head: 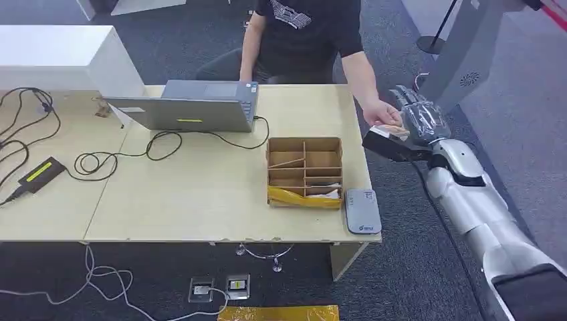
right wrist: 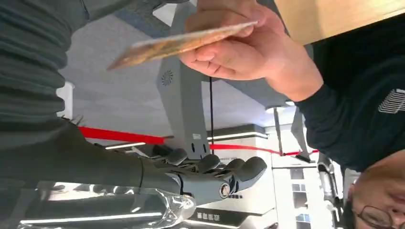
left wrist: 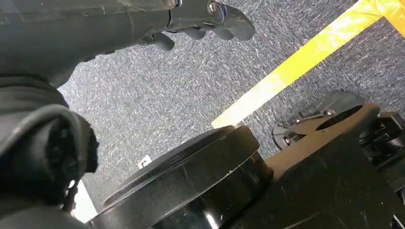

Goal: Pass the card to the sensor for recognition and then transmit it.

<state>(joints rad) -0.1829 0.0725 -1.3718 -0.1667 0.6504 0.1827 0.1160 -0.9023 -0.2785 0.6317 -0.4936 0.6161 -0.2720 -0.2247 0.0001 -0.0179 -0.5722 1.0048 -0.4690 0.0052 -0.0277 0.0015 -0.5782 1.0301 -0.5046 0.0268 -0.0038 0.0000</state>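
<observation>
A person's hand [head: 382, 114] holds the card [head: 388, 131] just off the table's right edge, right against my raised right hand [head: 420, 120]. In the right wrist view the tan card [right wrist: 176, 44] sits pinched in the person's fingers [right wrist: 239, 47]. My own dark fingers [right wrist: 215, 167] are spread apart from it and hold nothing. The grey card sensor [head: 362, 211] lies flat at the table's front right corner, below and left of my right hand. My left hand [left wrist: 205, 19] hangs over the carpet with its fingers loose and nothing in them.
A cardboard box with compartments [head: 305, 171] stands beside the sensor. A grey laptop [head: 190, 105] sits at the table's back with a black cable, and a black adaptor [head: 40, 172] lies at the left. The person [head: 307, 30] sits behind the table. A grey pillar [head: 461, 60] rises at the right.
</observation>
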